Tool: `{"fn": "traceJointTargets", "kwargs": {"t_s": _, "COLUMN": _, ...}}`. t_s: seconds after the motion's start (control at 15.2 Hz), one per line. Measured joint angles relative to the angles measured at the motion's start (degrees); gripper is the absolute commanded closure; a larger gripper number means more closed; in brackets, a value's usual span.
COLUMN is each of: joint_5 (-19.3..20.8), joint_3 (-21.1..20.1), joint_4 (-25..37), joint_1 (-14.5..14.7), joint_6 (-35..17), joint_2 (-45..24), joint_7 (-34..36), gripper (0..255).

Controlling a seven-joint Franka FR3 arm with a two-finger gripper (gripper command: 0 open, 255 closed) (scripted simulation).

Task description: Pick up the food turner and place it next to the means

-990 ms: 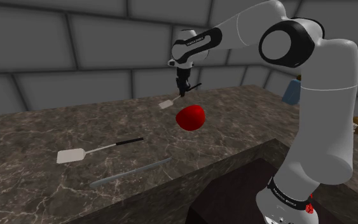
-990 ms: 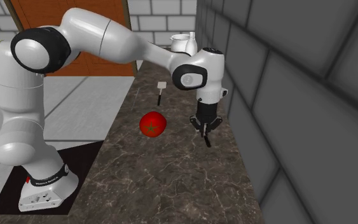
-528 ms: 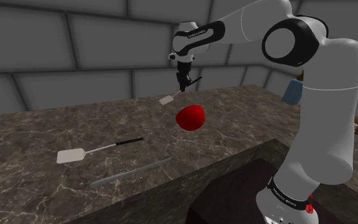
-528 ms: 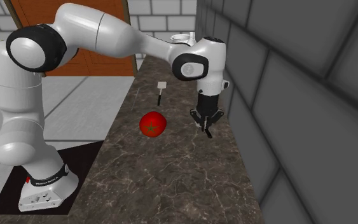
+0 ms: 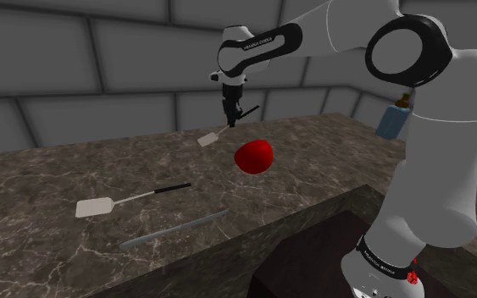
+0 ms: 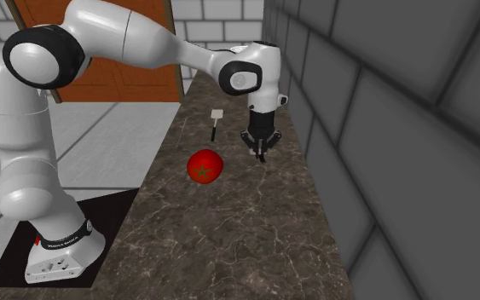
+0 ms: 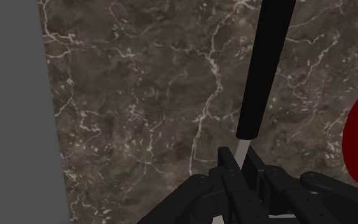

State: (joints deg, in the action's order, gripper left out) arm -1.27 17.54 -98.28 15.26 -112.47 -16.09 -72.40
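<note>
My gripper (image 5: 229, 116) hangs above the back of the dark marble counter (image 5: 50, 182), shut on a food turner with a white blade (image 5: 207, 138) and a black handle (image 7: 266, 63). In the wrist view the fingers (image 7: 229, 167) clasp the thin grey shank just below the handle. The turner is off the counter, tilted blade-down. A round red object (image 5: 253, 156) lies just to the shoulder view's right of it. From the second exterior view, the gripper (image 6: 260, 153) hovers between the red object (image 6: 205, 166) and the wall.
A second turner (image 5: 95, 206) with a black handle lies flat on the counter toward the shoulder view's left; it appears in the second exterior view (image 6: 216, 124). A long grey strip (image 5: 173, 230) lies near the front edge. A grey block wall (image 5: 101, 59) stands close behind. A blue object (image 5: 391, 123) sits at the far right.
The gripper has carried the held turner to the shoulder view's left and slightly higher, farther from the stand. The red object and the second turner have not moved.
</note>
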Motion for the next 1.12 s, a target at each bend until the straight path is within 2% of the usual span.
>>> {"fn": "traceJointTargets", "kwargs": {"t_s": 0.59, "joint_5": 1.2, "joint_3": -4.0, "joint_4": -1.7, "joint_1": 7.5, "joint_6": 0.1, "joint_2": 1.6, "joint_7": 11.8, "gripper": 255}}
{"fn": "traceJointTargets", "kwargs": {"t_s": 1.12, "joint_5": 1.4, "joint_3": -7.5, "joint_4": 1.5, "joint_1": 13.3, "joint_6": 1.8, "joint_2": -0.5, "joint_7": 21.2, "gripper": 255}}
